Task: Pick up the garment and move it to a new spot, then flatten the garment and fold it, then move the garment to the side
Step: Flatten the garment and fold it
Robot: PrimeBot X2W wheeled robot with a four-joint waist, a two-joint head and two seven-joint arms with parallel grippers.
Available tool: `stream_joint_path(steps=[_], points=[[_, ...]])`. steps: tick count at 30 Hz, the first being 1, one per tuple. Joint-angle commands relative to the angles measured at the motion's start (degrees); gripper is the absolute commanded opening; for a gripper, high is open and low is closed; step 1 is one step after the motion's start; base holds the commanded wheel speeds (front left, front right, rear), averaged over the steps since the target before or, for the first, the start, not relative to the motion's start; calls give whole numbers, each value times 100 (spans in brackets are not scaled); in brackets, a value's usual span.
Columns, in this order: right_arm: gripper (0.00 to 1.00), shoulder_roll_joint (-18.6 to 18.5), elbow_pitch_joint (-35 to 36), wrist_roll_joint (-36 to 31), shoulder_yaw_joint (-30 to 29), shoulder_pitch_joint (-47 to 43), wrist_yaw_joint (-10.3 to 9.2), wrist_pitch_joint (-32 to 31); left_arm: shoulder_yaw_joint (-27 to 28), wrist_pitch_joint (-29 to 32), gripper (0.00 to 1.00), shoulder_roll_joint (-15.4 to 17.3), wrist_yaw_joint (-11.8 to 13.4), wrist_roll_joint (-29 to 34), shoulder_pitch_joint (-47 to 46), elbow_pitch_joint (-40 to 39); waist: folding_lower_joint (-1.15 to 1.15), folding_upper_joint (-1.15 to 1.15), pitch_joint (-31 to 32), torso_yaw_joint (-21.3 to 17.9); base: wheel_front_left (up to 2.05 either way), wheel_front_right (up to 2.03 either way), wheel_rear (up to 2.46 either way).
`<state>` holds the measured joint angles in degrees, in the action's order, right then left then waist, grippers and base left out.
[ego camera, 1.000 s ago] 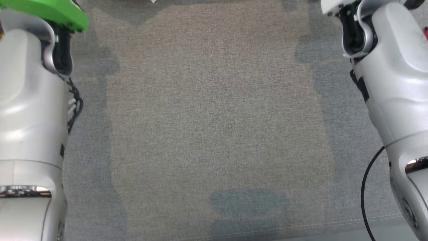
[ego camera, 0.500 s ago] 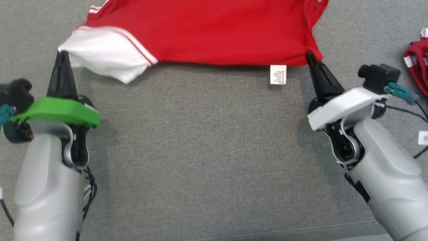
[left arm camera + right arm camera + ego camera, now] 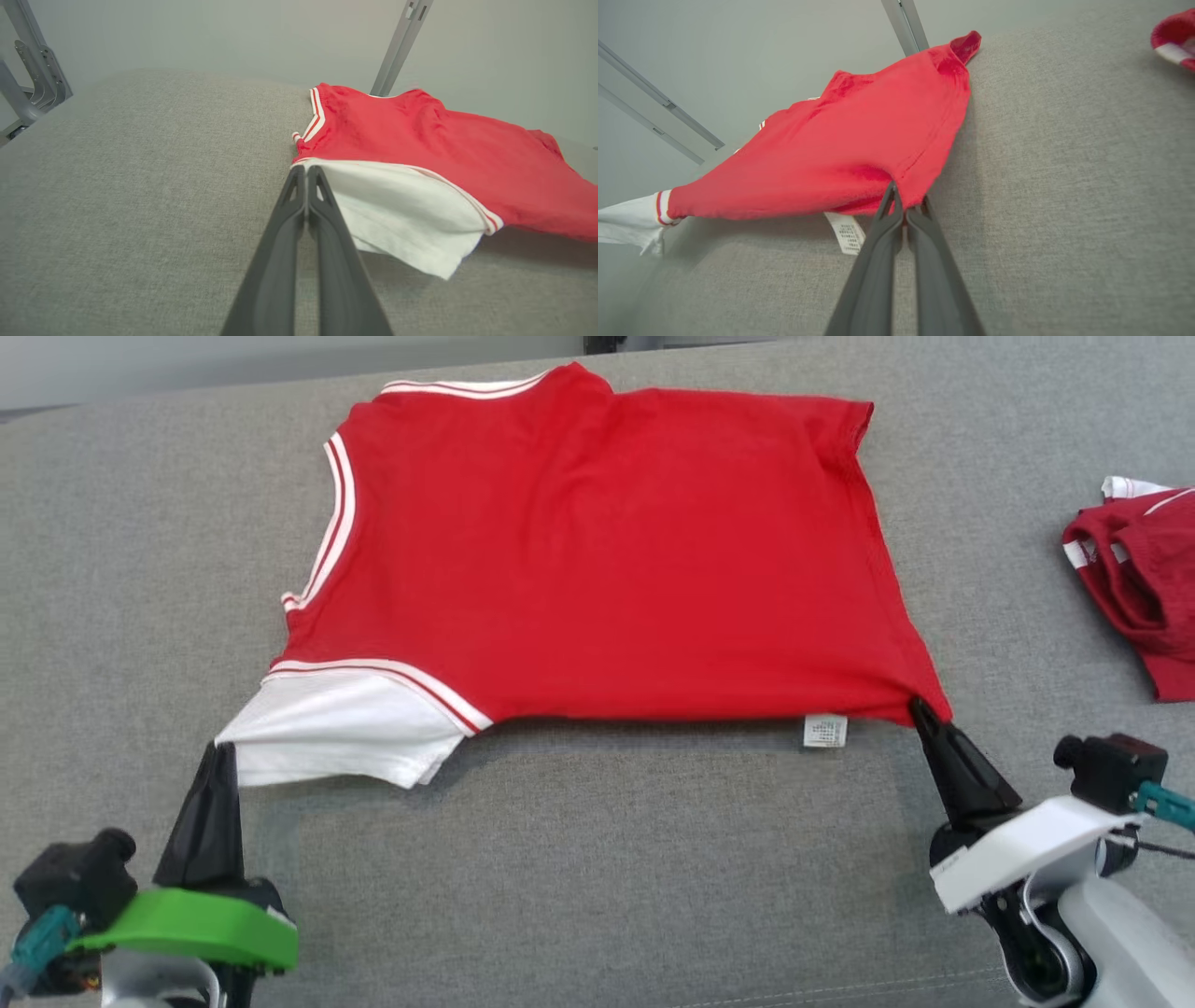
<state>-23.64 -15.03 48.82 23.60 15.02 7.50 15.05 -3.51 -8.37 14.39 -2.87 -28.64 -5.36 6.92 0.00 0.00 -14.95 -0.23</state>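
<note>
Left tool (image 3: 222,749) clamps the white sleeve (image 3: 341,728) of the garment (image 3: 607,560), right tool (image 3: 918,706) its hem corner (image 3: 910,686) (near edge lifted) — flattening seems in hand. Next: an even, taut pull.

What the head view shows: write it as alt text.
Red shirt spread on grey fabric, near edge pinched by both shut jaws: left at the white sleeve, right beside the tag. Another red garment lies far right.

Garment (image 3: 607,551) — red knit cloth, matt; sleeve (image 3: 345,723) white cloth. Bench (image 3: 597,877) covering — grey coarse-woven fabric, rough. Left end effector (image 3: 222,749): matt dark plastic, smooth green plastic mount (image 3: 187,929). Right end effector (image 3: 920,707): matt dark plastic, white mount (image 3: 1018,849).
</note>
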Motion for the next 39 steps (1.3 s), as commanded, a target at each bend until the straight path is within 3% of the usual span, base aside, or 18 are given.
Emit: stream_joint_path(steps=[1,3,8,17,25,39], points=[[0,-83,96,55,5,-245,-2,18,36,153,0,24,143,-70,350,-367,0,0,214,22,0,0,0],[0,-225,259,83,-59,-664,-2,-30,41,525,0,19,412,-84,991,-1078,0,0,370,56,0,0,0],[0,-360,569,81,-342,-1387,-2,-258,-14,1097,0,-18,798,-115,1868,-2028,0,0,570,129,0,0,0],[0,-364,1077,-292,-1012,-2155,-2,-871,-113,1621,0,2,1098,-109,2449,-2834,0,0,506,142,0,0,0],[0,-141,1413,-484,-1319,-2131,-2,-1559,-221,1751,0,15,1086,-104,2181,-2937,0,0,242,126,0,0,0],[0,46,1834,-186,-1662,-709,-1,-2896,-222,1845,0,315,584,-230,407,-2520,0,0,-695,-12,0,0,0]])
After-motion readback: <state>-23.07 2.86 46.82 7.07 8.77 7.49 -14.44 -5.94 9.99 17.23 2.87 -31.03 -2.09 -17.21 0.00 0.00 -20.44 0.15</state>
